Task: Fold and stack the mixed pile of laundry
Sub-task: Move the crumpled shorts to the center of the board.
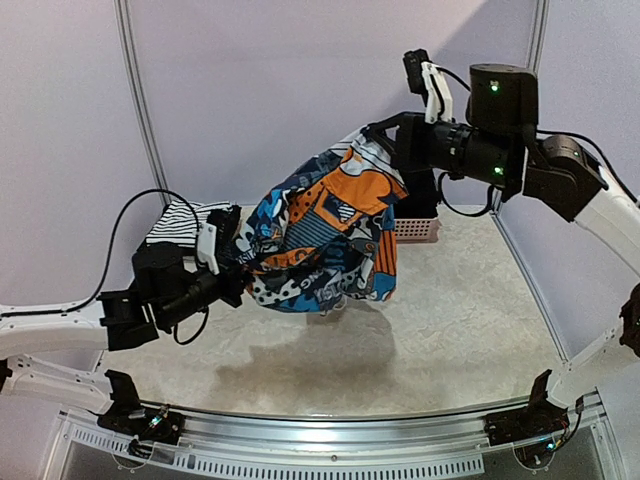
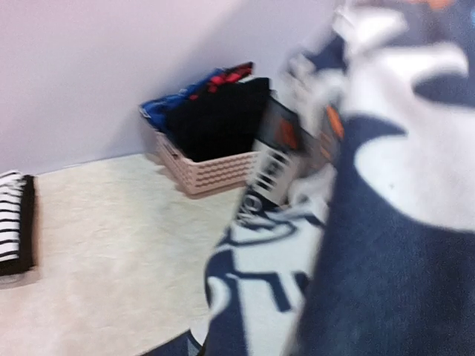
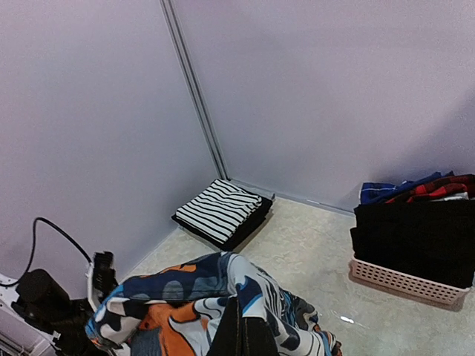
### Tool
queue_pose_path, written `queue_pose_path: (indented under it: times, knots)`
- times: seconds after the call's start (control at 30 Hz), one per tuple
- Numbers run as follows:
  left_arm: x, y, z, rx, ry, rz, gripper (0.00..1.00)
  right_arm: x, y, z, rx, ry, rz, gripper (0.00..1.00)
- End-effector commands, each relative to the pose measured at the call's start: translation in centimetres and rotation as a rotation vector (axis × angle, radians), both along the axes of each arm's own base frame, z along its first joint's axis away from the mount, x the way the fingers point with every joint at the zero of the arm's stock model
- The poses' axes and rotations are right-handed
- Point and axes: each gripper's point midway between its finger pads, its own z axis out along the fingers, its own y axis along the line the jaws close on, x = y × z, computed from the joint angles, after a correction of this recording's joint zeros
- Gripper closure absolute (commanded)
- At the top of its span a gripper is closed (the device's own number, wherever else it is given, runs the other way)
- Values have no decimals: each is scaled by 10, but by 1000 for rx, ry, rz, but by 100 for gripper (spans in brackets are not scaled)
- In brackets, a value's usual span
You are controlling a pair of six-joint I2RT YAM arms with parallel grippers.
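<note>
- The print garment (image 1: 325, 235) is up in the air over the middle of the table (image 1: 470, 320), strung between my two arms. It's bunched and twisted, nowhere near flat.
- My right gripper (image 1: 385, 135) is clamped on its top corner, up high at the back. The cloth hangs down from there.
- My left gripper (image 1: 228, 268) is low on the left with its jaws closed on the lower edge. My left wrist cam is about half blurry cloth, so I can't say exactly which bit of hem I've got.
- The striped piece (image 1: 185, 220) sits folded on a black one at the back left by the wall. That looks like the stack.
- The basket (image 1: 418, 230) is at the back right, partly hidden behind the garment. Black clothes (image 3: 412, 237) plus bits of blue and red are heaped in it, so there's plenty left.
- My read on the step: I'm spreading this one out before folding it. The task is early-to-middle.
- Next I'd pull my arms apart to take out the slack, then lower the garment flat onto bare table, clear of the stack. If the corners I'm holding don't match, it'll land crooked.
</note>
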Motion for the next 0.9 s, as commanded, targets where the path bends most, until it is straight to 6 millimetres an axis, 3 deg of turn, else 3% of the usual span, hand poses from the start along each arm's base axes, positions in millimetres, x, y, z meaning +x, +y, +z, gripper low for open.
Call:
queue_pose_path:
  times: [0.0,0.07,0.13,0.23,0.37,0.47,0.53,0.63,0.73,0.77,0.87]
  knots:
    - [3,51,18,117,-17,211,100,-2,-27,-7,13,12,-90,100]
    - [2,71,34,144,-40,273,100,-3,-26,-18,-8,37,-81,100]
    - [0,85,64,127,-80,318,100,-6,-19,-26,-24,65,-45,100]
    - [-4,97,109,105,-145,342,100,-15,4,-40,-58,121,67,100]
    - [0,91,165,134,-220,334,100,-33,36,-67,-122,237,239,100]
    - [16,74,190,227,-251,354,100,-42,46,-108,-184,359,294,100]
    - [32,56,196,304,-264,357,100,-46,45,-138,-220,416,294,100]
    - [67,28,179,439,-215,358,100,-48,32,-174,-219,448,260,100]
    - [102,21,148,556,-147,421,100,-48,11,-186,-205,441,203,99]
    - [108,21,140,566,-125,423,100,-39,-1,-191,-225,418,129,97]
    - [107,17,128,530,-87,369,100,-17,-35,-199,-251,352,-42,94]
